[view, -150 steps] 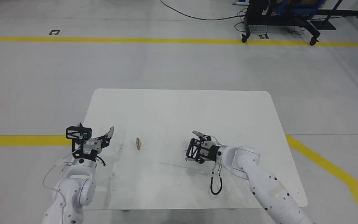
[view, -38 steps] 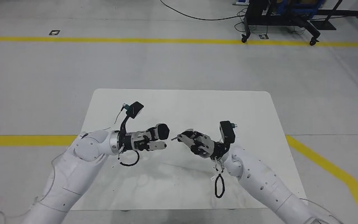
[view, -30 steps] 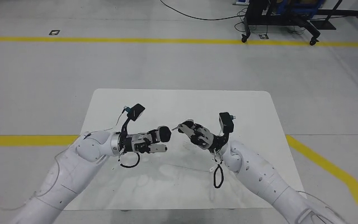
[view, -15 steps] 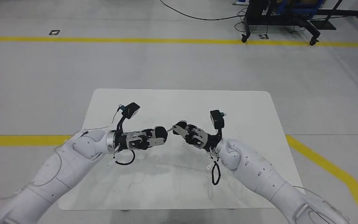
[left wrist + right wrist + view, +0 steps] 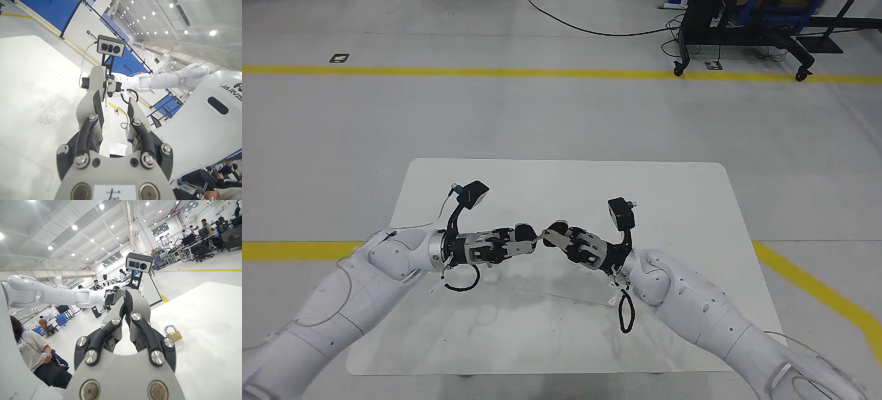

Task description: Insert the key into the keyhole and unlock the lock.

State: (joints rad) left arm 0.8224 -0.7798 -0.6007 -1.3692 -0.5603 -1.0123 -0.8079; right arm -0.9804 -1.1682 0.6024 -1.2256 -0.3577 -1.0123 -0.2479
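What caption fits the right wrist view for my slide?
Right tool, shut, faces the left tool; brass padlock lies on the table.

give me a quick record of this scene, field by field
left gripper: open, holds nothing, raised over the table
right gripper: shut on key, close to the left gripper
key: thin metal, pinched in right gripper
padlock: brass, lying on the table, apart from both grippers
task state: key not yet in keyhole
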